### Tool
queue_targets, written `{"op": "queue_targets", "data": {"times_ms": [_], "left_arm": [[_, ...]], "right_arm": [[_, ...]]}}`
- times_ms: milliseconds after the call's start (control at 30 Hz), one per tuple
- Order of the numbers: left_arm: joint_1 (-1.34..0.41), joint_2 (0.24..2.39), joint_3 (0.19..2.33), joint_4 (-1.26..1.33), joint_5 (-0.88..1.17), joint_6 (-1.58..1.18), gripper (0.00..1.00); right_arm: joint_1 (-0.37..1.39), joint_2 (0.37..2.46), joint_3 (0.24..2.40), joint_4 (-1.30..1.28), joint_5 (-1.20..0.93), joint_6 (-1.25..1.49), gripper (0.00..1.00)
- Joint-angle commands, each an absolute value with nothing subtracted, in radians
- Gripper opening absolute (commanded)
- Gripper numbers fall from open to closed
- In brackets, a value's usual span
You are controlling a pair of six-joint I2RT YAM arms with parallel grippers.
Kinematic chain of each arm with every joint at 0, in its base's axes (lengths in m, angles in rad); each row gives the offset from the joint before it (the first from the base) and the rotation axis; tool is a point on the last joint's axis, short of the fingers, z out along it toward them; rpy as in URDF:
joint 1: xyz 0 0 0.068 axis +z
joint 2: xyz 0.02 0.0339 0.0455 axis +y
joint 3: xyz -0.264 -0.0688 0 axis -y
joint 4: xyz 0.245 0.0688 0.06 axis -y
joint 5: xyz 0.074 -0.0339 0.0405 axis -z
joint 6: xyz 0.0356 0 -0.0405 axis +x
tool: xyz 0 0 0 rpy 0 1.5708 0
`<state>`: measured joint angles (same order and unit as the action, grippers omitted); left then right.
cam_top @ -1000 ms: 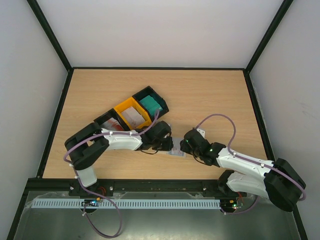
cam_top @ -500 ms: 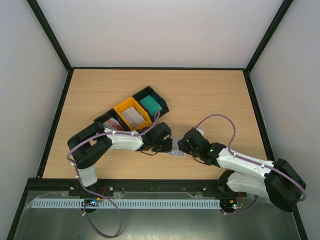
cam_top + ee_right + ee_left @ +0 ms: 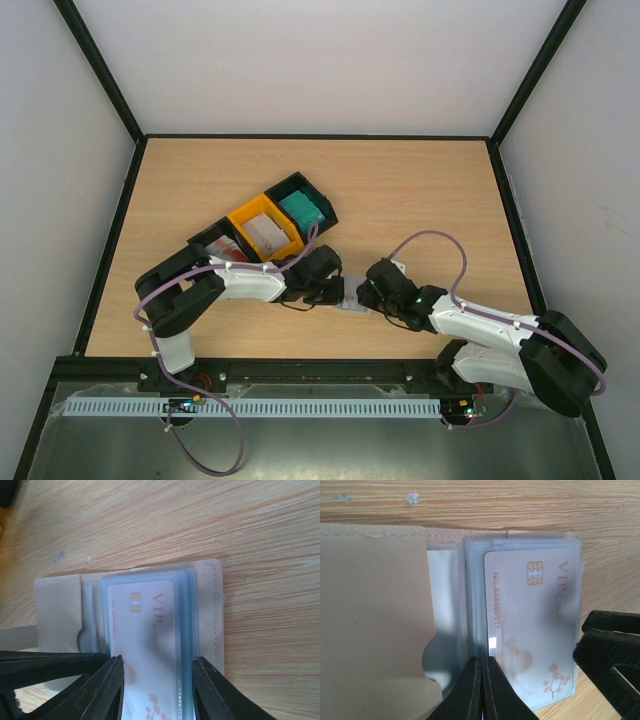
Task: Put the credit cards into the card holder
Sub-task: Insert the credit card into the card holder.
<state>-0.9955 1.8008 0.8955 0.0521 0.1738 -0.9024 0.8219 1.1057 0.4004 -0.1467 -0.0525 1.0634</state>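
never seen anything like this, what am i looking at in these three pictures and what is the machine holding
These are two robot arms bolted at the near edge of a table. The overhead picture shows both reaching to the middle, where a small beige card holder lies open. Behind sit three little trays of credit cards: red-and-white, whitish, teal. The other two pictures come from cameras on the wrists, each looking past its own tool. The left tool has its fingers pressed together at the edge of the holder's clear sleeves; whether it pinches one I cannot tell. The right tool is open, a finger on each side of a pale VIP card that seems tucked in a sleeve.
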Motion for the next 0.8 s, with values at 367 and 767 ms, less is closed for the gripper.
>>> {"op": "queue_targets", "data": {"times_ms": [367, 767], "left_arm": [[-0.990, 1.842, 0.853, 0.000, 0.155, -0.910, 0.03], [-0.986, 1.842, 0.853, -0.001, 0.155, -0.911, 0.02]], "right_arm": [[0.819, 1.180, 0.398, -0.096, -0.102, 1.061, 0.34], [0.819, 1.182, 0.419, -0.147, -0.056, 1.083, 0.35]]}}
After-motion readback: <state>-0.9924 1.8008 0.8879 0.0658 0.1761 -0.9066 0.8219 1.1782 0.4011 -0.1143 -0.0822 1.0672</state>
